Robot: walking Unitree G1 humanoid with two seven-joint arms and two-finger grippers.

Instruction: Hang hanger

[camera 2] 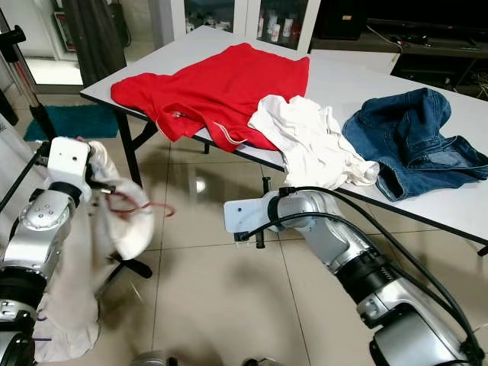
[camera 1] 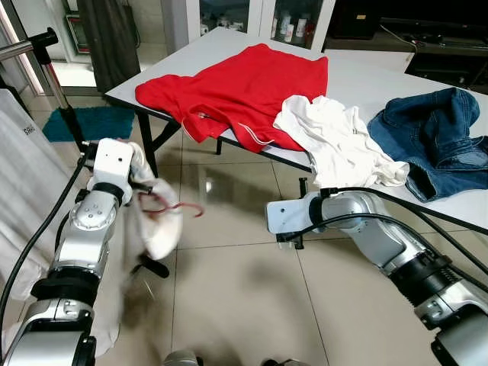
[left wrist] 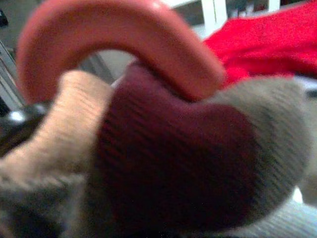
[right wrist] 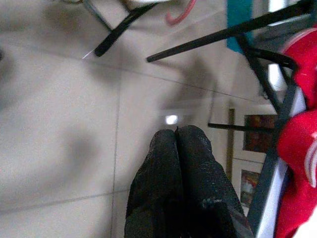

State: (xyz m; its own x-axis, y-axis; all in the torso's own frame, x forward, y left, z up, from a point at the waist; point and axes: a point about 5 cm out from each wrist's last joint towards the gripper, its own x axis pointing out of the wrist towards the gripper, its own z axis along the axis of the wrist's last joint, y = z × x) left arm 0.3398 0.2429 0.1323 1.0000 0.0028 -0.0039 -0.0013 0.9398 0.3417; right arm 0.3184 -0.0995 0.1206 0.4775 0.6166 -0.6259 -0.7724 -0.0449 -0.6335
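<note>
While the left arm rises along the left edge of the head views, its left gripper (camera 1: 145,194) is buried in a pale garment (camera 1: 156,221) draped on a pink hanger (camera 1: 179,206), whose hook pokes out toward the middle of the frame; whether those fingers are spread or pinched cannot be told, as cloth covers them. In the left wrist view the hanger's curved hook arches across the top, pressed against a ribbed collar of tan and maroon.

The right gripper (right wrist: 178,136) hovers above the tiled floor (camera 1: 252,305) at centre frame, below the table's near edge, its two black fingers pressed together on nothing.

A white table (camera 1: 366,76) fills the upper right, carrying a red shirt (camera 1: 244,88), a white shirt (camera 1: 335,137) and blue jeans (camera 1: 435,130). A metal rack pole (camera 1: 30,46) stands at the upper left.
</note>
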